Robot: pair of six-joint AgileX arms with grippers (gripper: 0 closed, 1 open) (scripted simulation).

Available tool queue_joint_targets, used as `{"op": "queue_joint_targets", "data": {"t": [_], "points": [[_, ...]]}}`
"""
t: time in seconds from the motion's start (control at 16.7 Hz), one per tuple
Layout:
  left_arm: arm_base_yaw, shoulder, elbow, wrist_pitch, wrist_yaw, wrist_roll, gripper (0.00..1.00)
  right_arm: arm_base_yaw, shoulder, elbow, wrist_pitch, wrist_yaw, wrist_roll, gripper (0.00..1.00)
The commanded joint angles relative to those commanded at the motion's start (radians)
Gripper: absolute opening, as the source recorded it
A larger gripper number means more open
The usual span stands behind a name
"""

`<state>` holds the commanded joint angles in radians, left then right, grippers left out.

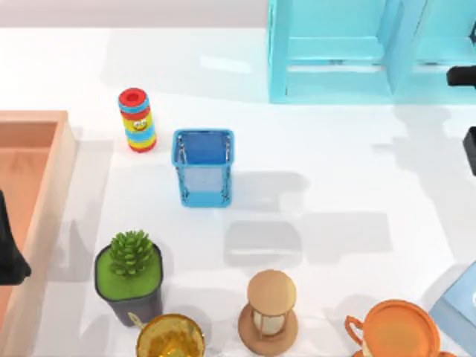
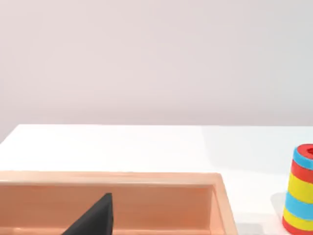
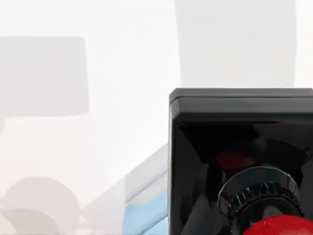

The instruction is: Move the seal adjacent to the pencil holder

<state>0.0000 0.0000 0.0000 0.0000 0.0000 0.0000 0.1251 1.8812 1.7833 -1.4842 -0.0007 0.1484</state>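
The seal [image 3: 239,161] sits right up against our right wrist camera. Its red knob is nearest the lens and its black square base faces away, towards the pale worktop [image 1: 335,171] well below it. We judge from this that it is lifted clear of the surface and carried by the right gripper, which must be clenched on it. The seal's long axis runs from knob to base along the camera's line of sight, so it would reach the worktop base first. From above, our right arm [image 1: 470,149] shows as dark pieces at the worktop's right edge. The pencil holder [image 1: 203,167] stands upright left of centre, well apart from that arm. The coming move therefore turns on carrying the seal leftward across the worktop. The holder's right side faces a bare stretch crossed by shadows. A striped cylinder [image 1: 137,119] stands near its rear left corner, and a potted plant [image 1: 130,271] sits towards the front edge, so we judge the right side the easiest place to set down. Our left arm [image 1: 11,256] is parked over the wooden tray [image 1: 44,186] at the left edge, and we cannot tell its grip.
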Motion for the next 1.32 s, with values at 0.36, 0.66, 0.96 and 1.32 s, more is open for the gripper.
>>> {"op": "queue_joint_targets", "data": {"t": [0.36, 0.66, 0.96, 1.32], "points": [[0.0, 0.0, 0.0, 0.0, 0.0, 0.0, 1.0, 0.118, 0.239, 0.336, -0.116, 0.003, 0.133, 0.0], [0.0, 0.0, 0.0, 0.0, 0.0, 0.0, 1.0, 0.272, 0.506, 0.727, -0.24, 0.005, 0.283, 0.0], [0.0, 0.0, 0.0, 0.0, 0.0, 0.0, 1.0, 0.418, 0.729, 1.077, -0.335, 0.009, 0.422, 0.0], [0.0, 0.0, 0.0, 0.0, 0.0, 0.0, 1.0, 0.493, 0.845, 1.241, -0.384, 0.011, 0.494, 0.0]]}}
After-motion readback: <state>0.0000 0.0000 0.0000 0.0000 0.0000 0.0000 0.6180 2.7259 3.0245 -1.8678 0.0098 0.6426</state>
